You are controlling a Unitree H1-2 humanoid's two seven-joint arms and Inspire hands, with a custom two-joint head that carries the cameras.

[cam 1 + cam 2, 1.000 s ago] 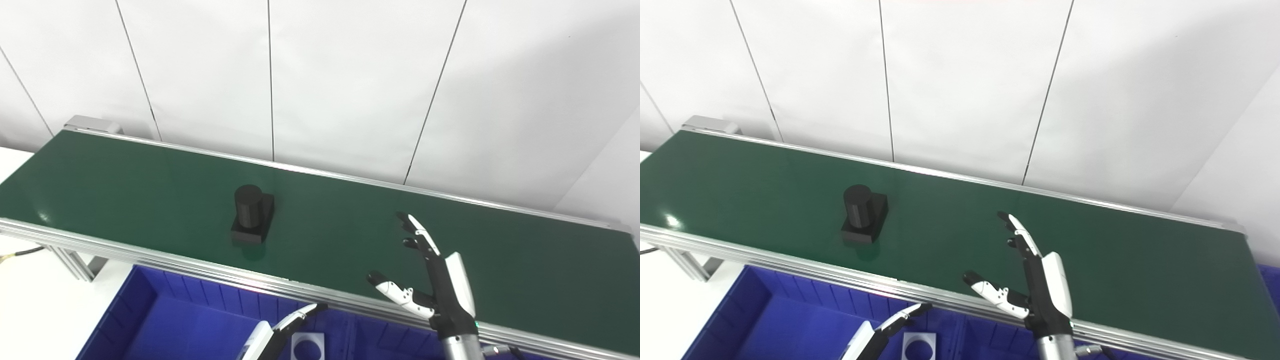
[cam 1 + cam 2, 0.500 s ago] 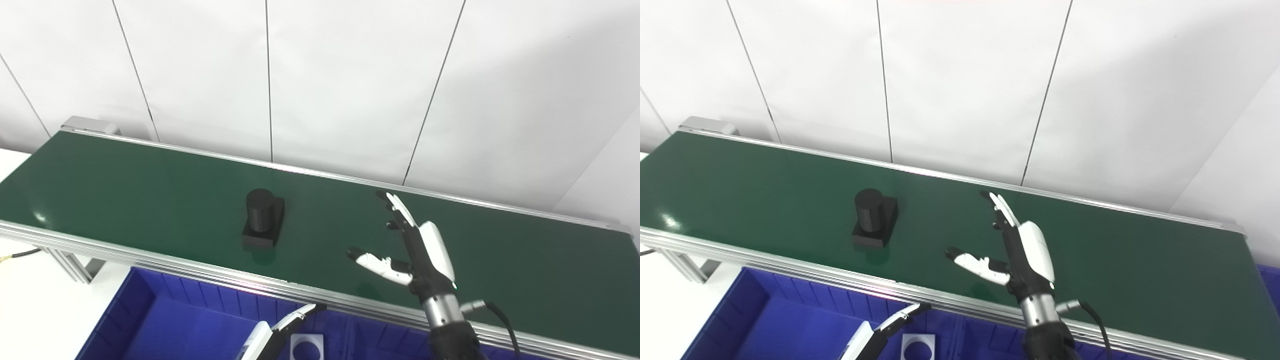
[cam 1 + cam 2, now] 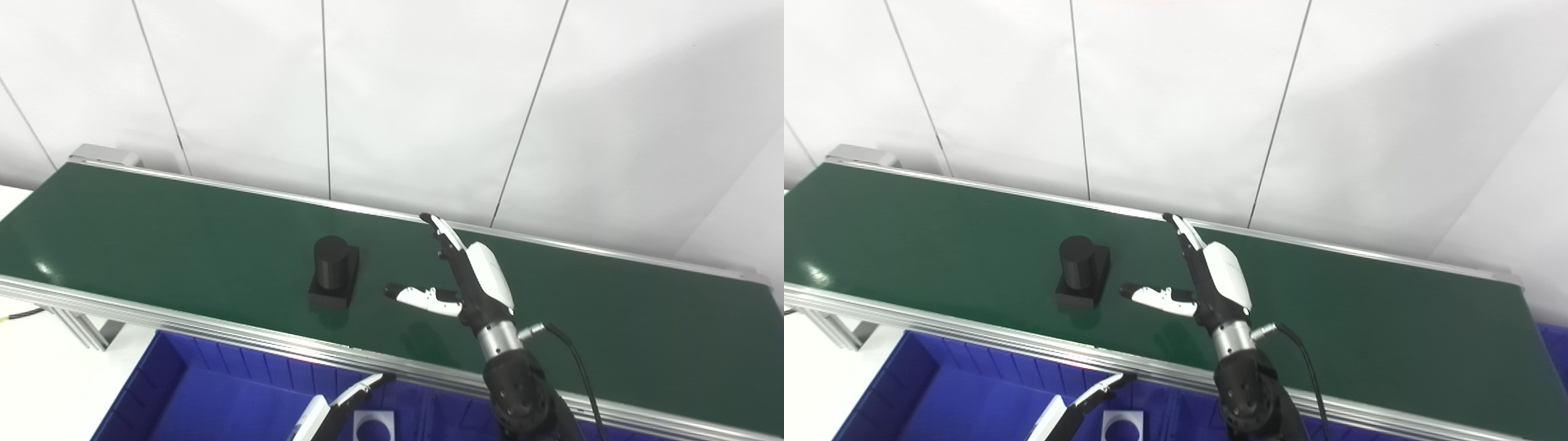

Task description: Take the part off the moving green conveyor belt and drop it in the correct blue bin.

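Just left of the right hand [image 3: 474, 285], off its thumb tip, the part [image 3: 332, 280] sits on the green belt [image 3: 159, 239]: a black cylinder standing upright on a flat black base, near the belt's front rail. That hand hangs over the belt with its fingers [image 3: 442, 234] straight, pointing toward the far rail, and the thumb held wide apart from them, aimed at the part; it holds nothing and does not touch the part. Below the front rail are the blue bins [image 3: 184, 392]. The left hand [image 3: 334, 411] is low over them at the picture's bottom edge, only partly in view, one fingertip reaching toward the rail; whether it is spread or closed cannot be told. Beside its fingers, a white card with a round hole [image 3: 373, 425] lies in a bin.
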